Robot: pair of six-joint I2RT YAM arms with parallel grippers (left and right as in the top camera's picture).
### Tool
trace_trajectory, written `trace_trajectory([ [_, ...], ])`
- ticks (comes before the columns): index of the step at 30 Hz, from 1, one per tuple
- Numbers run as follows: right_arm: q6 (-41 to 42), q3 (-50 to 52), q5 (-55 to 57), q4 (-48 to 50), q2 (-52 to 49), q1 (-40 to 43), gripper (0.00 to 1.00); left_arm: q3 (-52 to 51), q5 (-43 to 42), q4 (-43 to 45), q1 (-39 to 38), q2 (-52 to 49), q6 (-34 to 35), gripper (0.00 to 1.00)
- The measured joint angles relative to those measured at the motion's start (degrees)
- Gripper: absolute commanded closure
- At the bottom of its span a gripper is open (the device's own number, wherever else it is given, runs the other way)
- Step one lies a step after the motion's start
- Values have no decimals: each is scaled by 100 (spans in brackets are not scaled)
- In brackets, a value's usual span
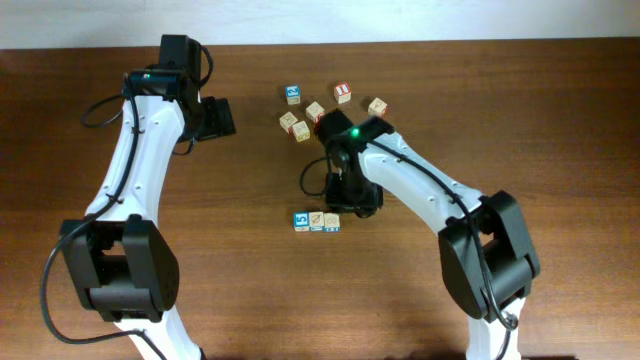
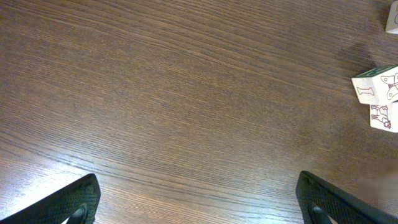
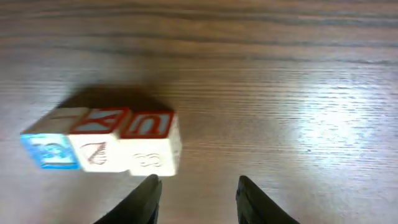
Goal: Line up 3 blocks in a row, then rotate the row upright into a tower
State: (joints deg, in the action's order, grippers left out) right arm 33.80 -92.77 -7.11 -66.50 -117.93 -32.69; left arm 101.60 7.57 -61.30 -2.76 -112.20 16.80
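Task things: three tiny wooden alphabet cubes stand in one row on the surface [image 1: 560, 120], side touching side: the blue-faced block [image 1: 300, 220], the block with the orange diagonal mark [image 1: 316, 219] and the block with teal trim [image 1: 331, 222].
Place of the row: just in front of the right arm [image 1: 420, 190], well apart from the loose group of other blocks [image 1: 315, 111] further up.
Right jaws: apart, with only bare wood between the two fingertips [image 3: 148, 190], so they hold nothing. In the wrist view the row lies just ahead and to the left of them, with the block with teal trim nearest. Whether a finger touches it, I cannot tell.
Left jaws: spread wide over bare wood and empty. The left arm [image 1: 135, 150] is far from the row, and only some pale blocks [image 2: 378, 93] show at the edge of its view.
Step in hand (my judgement): lining up on the end block of the row in order to turn it.
How to do it well: shift the jaws sideways until the block sits in the middle between them. Put the fingers on its two free faces, not into the seam with the neighbour. Close gently and squarely. Raise it only a little before turning, otherwise it may drag the middle block.
Risk: the cubes are tiny and touching, so a small error can push the whole row.
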Motion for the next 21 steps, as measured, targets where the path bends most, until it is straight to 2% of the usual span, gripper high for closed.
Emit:
trace_trajectory([
  [1,0,-13,-31,-42,0,-76,66,0,0,0,0,0,0,1],
  [7,20,-4,-122,13,0,-973,71,0,0,0,0,0,0,1],
  [14,70,509,-26,610,0,-997,71,0,0,0,0,0,0,1],
  [21,61,599,420,844,0,-997,71,0,0,0,0,0,0,1],
])
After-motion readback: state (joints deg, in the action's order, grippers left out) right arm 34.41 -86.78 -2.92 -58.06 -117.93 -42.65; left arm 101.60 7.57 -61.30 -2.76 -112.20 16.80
